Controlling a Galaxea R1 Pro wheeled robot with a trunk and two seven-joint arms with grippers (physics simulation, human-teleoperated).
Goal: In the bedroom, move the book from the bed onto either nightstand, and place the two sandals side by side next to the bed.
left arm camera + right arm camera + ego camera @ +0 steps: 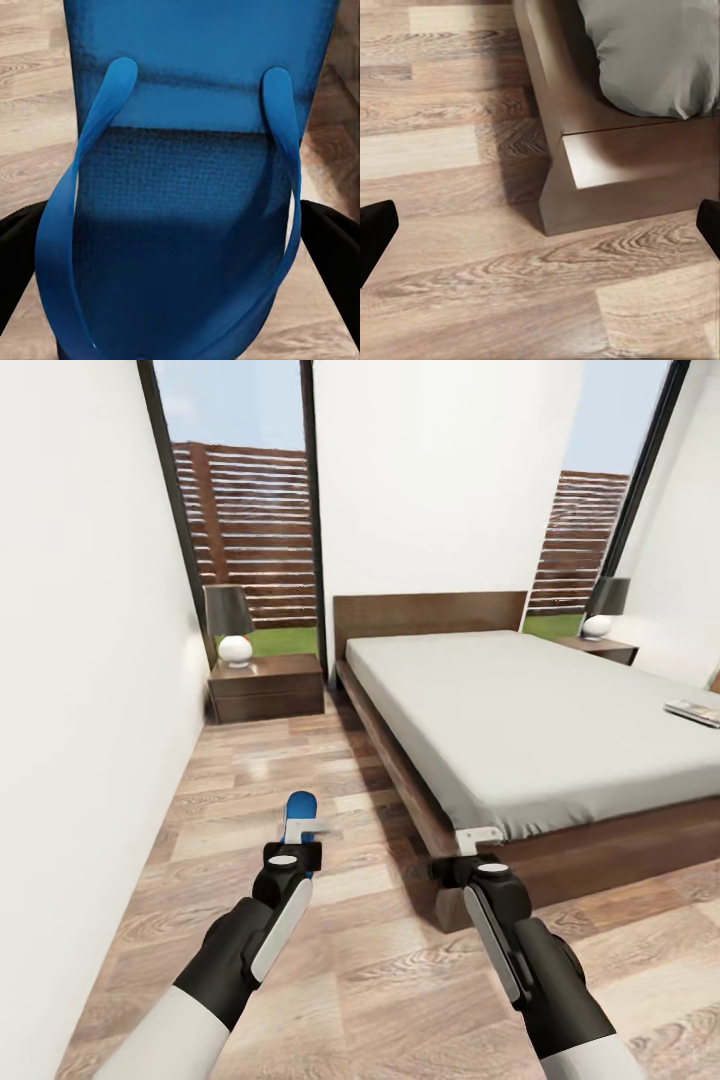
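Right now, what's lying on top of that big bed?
On the bed, near its far right edge, lies the book, cut off by the picture's border. The rest of the grey mattress looks bare. Its far right strip is out of frame.

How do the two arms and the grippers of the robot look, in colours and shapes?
Both arms match: white upper sleeves, black rounded forearms with a long white-grey inlay strip, and a small white disc at the wrist. The left gripper and right gripper have black bodies and black fingers.
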